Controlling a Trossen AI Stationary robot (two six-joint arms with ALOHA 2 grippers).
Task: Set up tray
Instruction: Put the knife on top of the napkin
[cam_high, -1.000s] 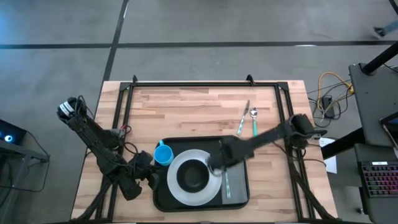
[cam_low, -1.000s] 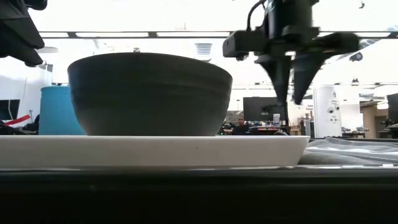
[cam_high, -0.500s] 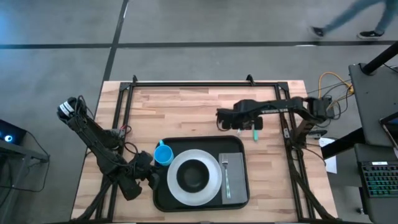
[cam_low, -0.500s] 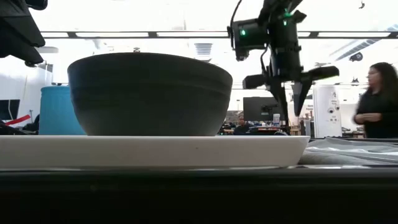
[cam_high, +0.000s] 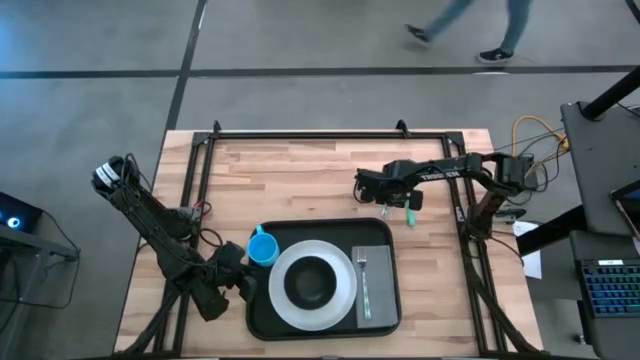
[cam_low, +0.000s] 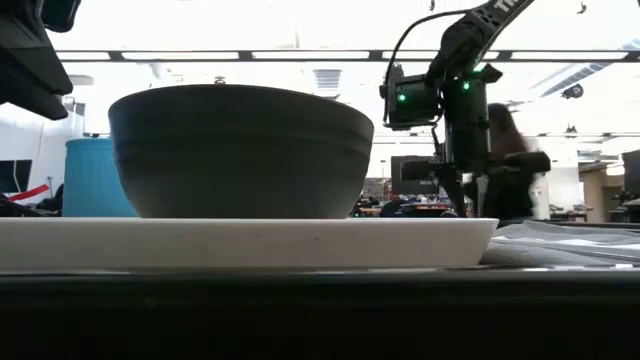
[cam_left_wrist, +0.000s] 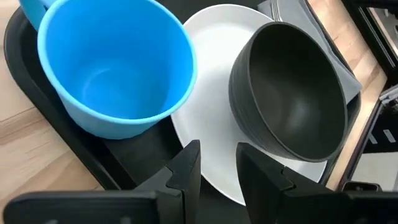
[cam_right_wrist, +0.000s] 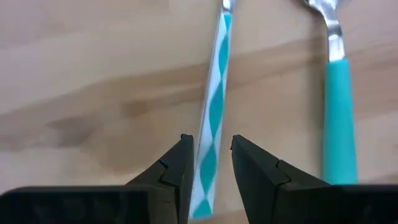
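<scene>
The black tray (cam_high: 262, 318) lies at the table's near edge. On it are a white plate (cam_high: 346, 292) with a dark bowl (cam_high: 312, 282), a blue cup (cam_high: 262, 247), and a grey napkin (cam_high: 378, 262) with a fork (cam_high: 363, 285). My right gripper (cam_high: 386, 204) is open, low over the bare wood beyond the tray. Its fingers stand on either side of the teal-and-white patterned knife handle (cam_right_wrist: 213, 118), near its free end. A teal-handled spoon (cam_right_wrist: 339, 124) lies alongside. My left gripper (cam_left_wrist: 216, 168) is open at the tray's left side, beside the cup (cam_left_wrist: 115, 68) and the plate rim.
The table's metal frame rails (cam_high: 320, 134) run along the far and side edges. Bare wood lies open left of the knife and beyond the tray. A person walks across the floor behind the table (cam_high: 470, 25) and shows behind my right arm in the low view (cam_low: 510, 180).
My right gripper has left the fork on the napkin, risen off the tray and swung toward the table's far edge. It has then come down over the knife and spoon. The left arm and everything on the tray have stayed still.
</scene>
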